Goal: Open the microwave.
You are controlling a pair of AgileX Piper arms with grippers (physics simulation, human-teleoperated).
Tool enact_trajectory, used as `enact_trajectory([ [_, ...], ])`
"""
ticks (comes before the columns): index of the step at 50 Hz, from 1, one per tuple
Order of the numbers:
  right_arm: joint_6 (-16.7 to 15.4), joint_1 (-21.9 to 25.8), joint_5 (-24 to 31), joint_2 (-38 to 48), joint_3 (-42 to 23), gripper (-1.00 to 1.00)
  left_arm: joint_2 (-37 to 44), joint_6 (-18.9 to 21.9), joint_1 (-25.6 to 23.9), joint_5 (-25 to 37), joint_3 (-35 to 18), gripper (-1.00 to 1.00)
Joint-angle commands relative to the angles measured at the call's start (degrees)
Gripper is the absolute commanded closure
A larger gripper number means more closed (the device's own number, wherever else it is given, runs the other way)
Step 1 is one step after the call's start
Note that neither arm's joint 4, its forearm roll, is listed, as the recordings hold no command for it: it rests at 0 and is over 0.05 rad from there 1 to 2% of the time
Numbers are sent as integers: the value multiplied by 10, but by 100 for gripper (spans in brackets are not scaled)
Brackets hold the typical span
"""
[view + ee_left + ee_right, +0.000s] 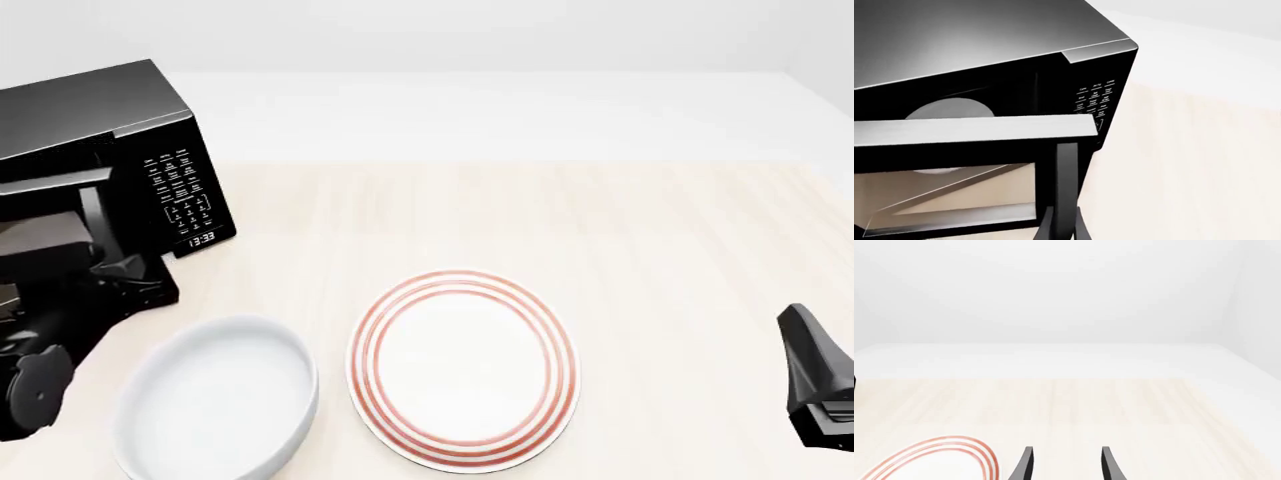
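Note:
The microwave [94, 110] is a black box at the table's far left, with a white-button keypad [180, 190] and a small clock. Its door [54, 235] stands partly swung open. In the left wrist view the door's grey top edge [974, 131] crosses the picture, and the pale turntable [951, 107] shows inside. My left gripper [123, 270] is at the door's free edge, shut on the black door handle [1066, 175]. My right gripper [1066, 467] is open and empty, low at the table's right edge [805, 335], far from the microwave.
A white plate with red rings [465, 368] lies at the front middle; its rim shows in the right wrist view [941, 452]. A white bowl [214, 405] sits to its left, close to my left arm. Pale wooden tabletop [601, 230] stretches to the right.

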Motion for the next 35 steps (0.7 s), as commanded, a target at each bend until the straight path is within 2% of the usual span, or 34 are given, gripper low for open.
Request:
enact_trajectory([
  [1,0,0,0,0,0,-100,-75,-15,-32,-45,-14,100],
  [17,0,0,0,0,0,-100,-143,-11,-25,-33,31,100],
  [35,0,0,0,0,0,-100,-186,-24,-31,-58,89,100],
])
